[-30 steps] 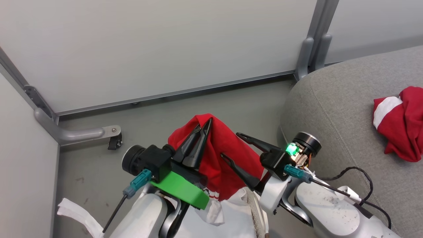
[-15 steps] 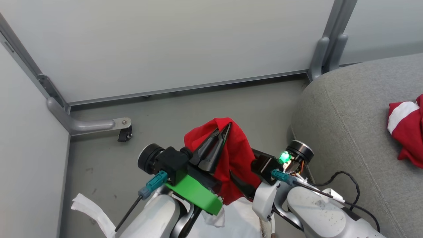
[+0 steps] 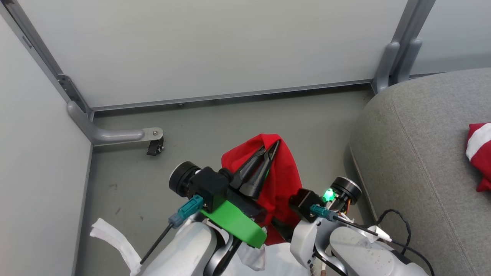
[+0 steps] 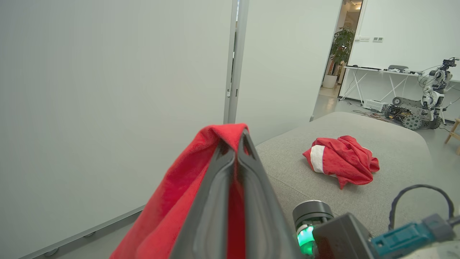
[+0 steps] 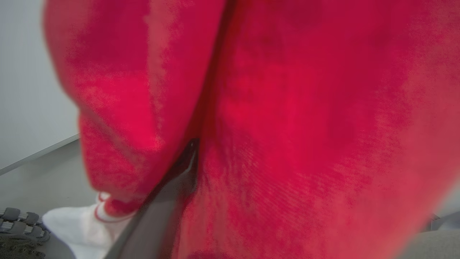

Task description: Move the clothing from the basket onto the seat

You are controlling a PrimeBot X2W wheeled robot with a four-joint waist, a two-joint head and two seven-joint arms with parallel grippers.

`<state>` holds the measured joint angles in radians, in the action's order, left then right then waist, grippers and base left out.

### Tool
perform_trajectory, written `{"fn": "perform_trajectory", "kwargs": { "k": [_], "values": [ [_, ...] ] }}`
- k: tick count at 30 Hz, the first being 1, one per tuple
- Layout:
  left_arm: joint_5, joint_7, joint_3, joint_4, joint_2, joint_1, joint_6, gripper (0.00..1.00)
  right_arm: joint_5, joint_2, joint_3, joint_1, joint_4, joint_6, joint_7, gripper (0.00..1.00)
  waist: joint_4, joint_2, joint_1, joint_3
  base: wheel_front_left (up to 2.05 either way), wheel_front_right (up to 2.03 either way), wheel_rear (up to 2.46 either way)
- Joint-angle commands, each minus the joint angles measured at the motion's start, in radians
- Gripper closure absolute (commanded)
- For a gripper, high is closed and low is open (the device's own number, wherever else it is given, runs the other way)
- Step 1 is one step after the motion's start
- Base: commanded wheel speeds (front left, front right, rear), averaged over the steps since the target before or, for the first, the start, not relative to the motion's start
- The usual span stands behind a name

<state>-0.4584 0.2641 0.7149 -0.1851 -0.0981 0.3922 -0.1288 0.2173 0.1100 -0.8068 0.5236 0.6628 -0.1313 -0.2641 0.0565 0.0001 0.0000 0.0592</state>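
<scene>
Head view: left gripper [image 3: 271, 147] clamps clothing [image 3: 285, 180] (right gripper [image 5: 230, 151] seemingly spread behind).

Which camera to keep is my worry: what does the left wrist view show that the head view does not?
Left wrist view: a potted green plant, a white table and another robot. Head view: a grey metal castor foot and the white fabric liner. Both: left gripper shut on a bright red soft garment, plus the grey woven-fabric sofa.
</scene>
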Motion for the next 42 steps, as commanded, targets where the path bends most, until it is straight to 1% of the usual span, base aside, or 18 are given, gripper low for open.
{"fn": "perform_trajectory", "kwargs": {
  "k": [1, 7, 8, 9, 18, 21, 22, 23, 27, 31, 35, 42],
  "values": [
    [-0.008, 0.0, 0.003, 0.004, 0.006, 0.018, -0.003, 1.0, -0.004, 0.0, 0.006, -0.013, 0.011, 0.001, 0.0, 0.0, 0.005, -0.0001, 0.0, 0.004, 0.0, 0.0, 0.0],
    [-0.008, 0.0, 0.007, 0.005, 0.005, 0.025, -0.003, 1.0, -0.008, -0.012, 0.023, -0.026, 0.027, 0.001, 0.0, 0.0, 0.016, -0.0001, 0.0, 0.011, 0.0, 0.0, 0.0],
    [-0.008, 0.0, 0.006, 0.004, 0.004, 0.025, -0.003, 1.0, -0.008, -0.013, 0.025, -0.027, 0.027, 0.001, 0.0, 0.56, 0.016, -0.0001, 0.0, 0.012, 0.0, 0.0, 0.0],
    [-0.008, 0.0, 0.005, 0.003, 0.003, 0.025, -0.003, 1.0, -0.008, -0.014, 0.025, -0.027, 0.028, 0.001, 0.0, 1.0, 0.016, -0.0001, 0.0, 0.013, 0.0, 0.0, 0.0],
    [-0.003, 0.0, -0.008, -0.004, 0.003, 0.019, -0.003, 1.0, -0.002, -0.012, 0.036, -0.026, 0.011, 0.001, 0.0, 1.0, 0.007, -0.0001, 0.0, 0.016, 0.0, 0.0, 0.0],
    [0.004, 0.0, -0.026, -0.005, 0.005, 0.013, -0.003, 0.99, -0.005, -0.01, 0.046, -0.03, 0.001, 0.001, 0.0, 1.0, 0.0, -0.0001, 0.0, 0.018, 0.0, 0.0, 0.0],
    [0.003, 0.0, -0.033, -0.009, 0.006, 0.006, -0.003, 0.35, -0.006, -0.01, 0.05, -0.031, -0.003, 0.001, 0.0, 1.0, -0.003, -0.0001, 0.0, 0.019, 0.0, 0.0, 0.0],
    [0.002, 0.0, -0.041, -0.009, 0.009, 0.001, -0.003, 0.0, -0.007, -0.01, 0.055, -0.033, -0.007, 0.001, 0.0, 1.0, -0.007, -0.0001, 0.0, 0.019, 0.0, 0.0, 0.0],
    [0.015, 0.0, -0.058, -0.014, 0.004, -0.015, -0.003, 0.0, -0.011, -0.011, 0.073, -0.045, -0.02, 0.001, 0.0, 1.0, -0.036, -0.0001, 0.0, 0.02, 0.0, 0.0, 0.0],
    [0.027, 0.0, -0.073, -0.025, -0.005, -0.026, -0.003, 0.0, -0.011, -0.012, 0.091, -0.052, -0.036, 0.001, -0.001, 1.0, -0.084, -0.0001, 0.0, 0.019, 0.0, 0.0, 0.0],
    [0.033, 0.0, -0.084, -0.036, -0.013, -0.038, -0.003, 0.0, -0.014, -0.014, 0.115, -0.067, -0.056, 0.001, 0.0, 1.0, -0.15, -0.0001, 0.0, 0.018, 0.0, 0.0, 0.0],
    [0.044, 0.0, -0.111, -0.068, -0.037, -0.061, -0.003, 0.0, -0.027, -0.011, 0.161, -0.093, -0.098, 0.001, 0.0, 1.0, -0.307, -0.0001, 0.0, 0.023, 0.0, 0.0, 0.0]
  ]
}}
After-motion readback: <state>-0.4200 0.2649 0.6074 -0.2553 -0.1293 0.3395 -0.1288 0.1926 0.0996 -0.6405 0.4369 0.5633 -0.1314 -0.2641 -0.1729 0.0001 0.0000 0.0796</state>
